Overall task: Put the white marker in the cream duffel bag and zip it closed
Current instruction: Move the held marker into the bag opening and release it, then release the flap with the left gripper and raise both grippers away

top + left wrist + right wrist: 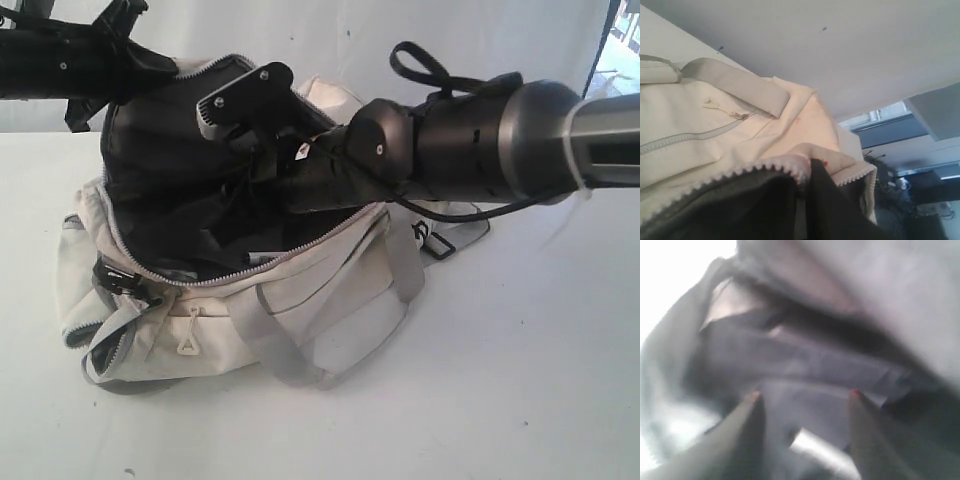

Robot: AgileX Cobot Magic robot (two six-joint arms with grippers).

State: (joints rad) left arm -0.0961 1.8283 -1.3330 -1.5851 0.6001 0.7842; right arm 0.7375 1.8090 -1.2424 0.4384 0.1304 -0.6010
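Cream canvas bag [300, 290] sits on the tabletop [520, 380], nearer its left edge than its right. The mouth is gaping and the dark lining [170, 200] shows. Left gripper [807, 180] is pinched tight on the rim right by the zip teeth [740, 172], holding the flap up.

Right gripper [802, 394] is down inside the mouth with its fingers [747, 415] spread apart and nothing clamped. A pale slim thing sits between them, low down near their base. It looks like the marker [812, 447], but it's too blurry to swear to.

So I'd call this the drop. To do it well, imo:
- Let the marker fall clear onto the lining before pulling out.
- Back the arm straight out the way it points, so the fingers don't snag fabric or drag the marker along.
- Have the left one hold the flap high until the right is clear.

Zip's wide open, so that part's all to come.
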